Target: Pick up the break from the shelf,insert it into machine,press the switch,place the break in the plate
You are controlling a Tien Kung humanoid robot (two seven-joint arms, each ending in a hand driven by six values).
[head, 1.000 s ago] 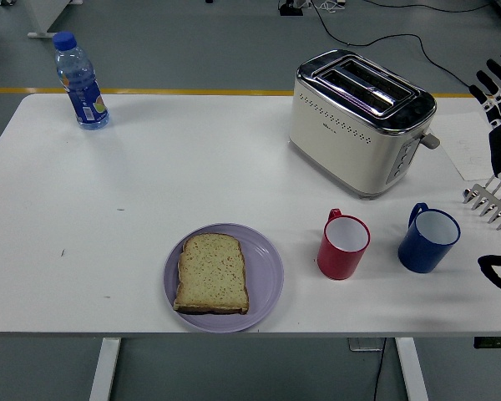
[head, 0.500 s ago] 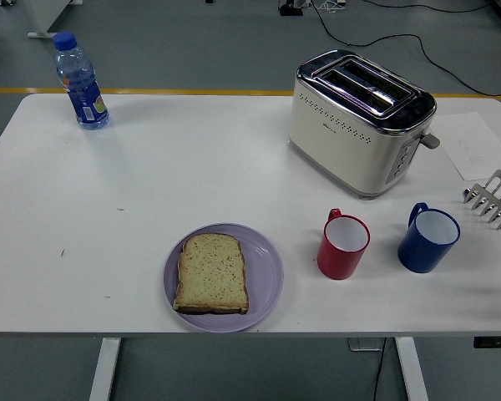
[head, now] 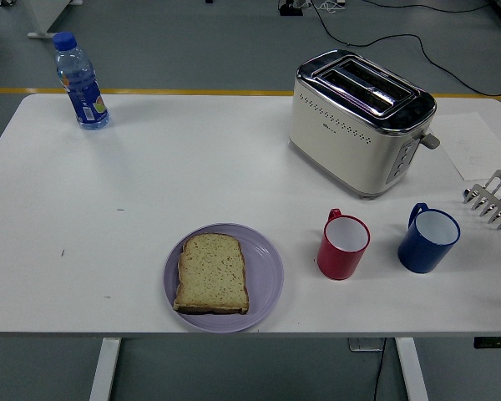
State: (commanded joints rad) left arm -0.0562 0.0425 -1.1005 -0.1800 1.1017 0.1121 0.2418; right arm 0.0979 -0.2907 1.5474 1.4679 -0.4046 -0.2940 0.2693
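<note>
A slice of bread (head: 212, 272) is shown lying flat on a lilac plate (head: 267, 276), which is set close to the near edge of the white bench (head: 150, 175); a margin of bare plate is left to the right of the slice. To the right of the plate, a red mug (head: 343, 245) and a blue mug (head: 428, 240) are stood upright, apart from each other, with their handles turned to the far side. Behind the mugs, a cream and chrome toaster (head: 361, 121) is placed at an angle, its two top slots open and its lever (head: 430, 139) projecting from the right end. A metal rack (head: 493, 199) is cut off by the right edge of the view, beside a sheet of paper (head: 476, 144). A water bottle (head: 80, 81) with a blue cap is stood near the far left corner. The broad left and middle of the bench surface are left unoccupied. Neither hand is in view, so no hand state can be told.
</note>
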